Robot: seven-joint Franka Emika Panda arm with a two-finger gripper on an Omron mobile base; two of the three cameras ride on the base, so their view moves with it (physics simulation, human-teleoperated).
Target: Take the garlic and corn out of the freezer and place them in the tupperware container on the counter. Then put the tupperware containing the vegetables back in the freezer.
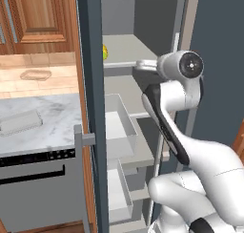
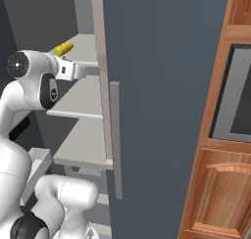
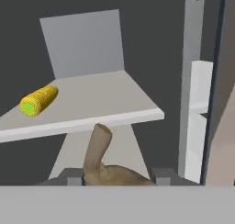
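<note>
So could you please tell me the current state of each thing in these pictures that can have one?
freezer: door open.
corn: lying on its side on an upper freezer shelf, untouched.
garlic: between the end effector fingertips, below the corn's shelf.
end effector: closed on the garlic, inside the freezer.
tupperware container: on the counter, with nothing in it.

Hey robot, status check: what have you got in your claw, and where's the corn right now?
Gripper closed on the garlic, inside the open freezer. Corn lying on the upper shelf, untouched. Tupperware container waiting on the counter. Nothing blocking.
</note>
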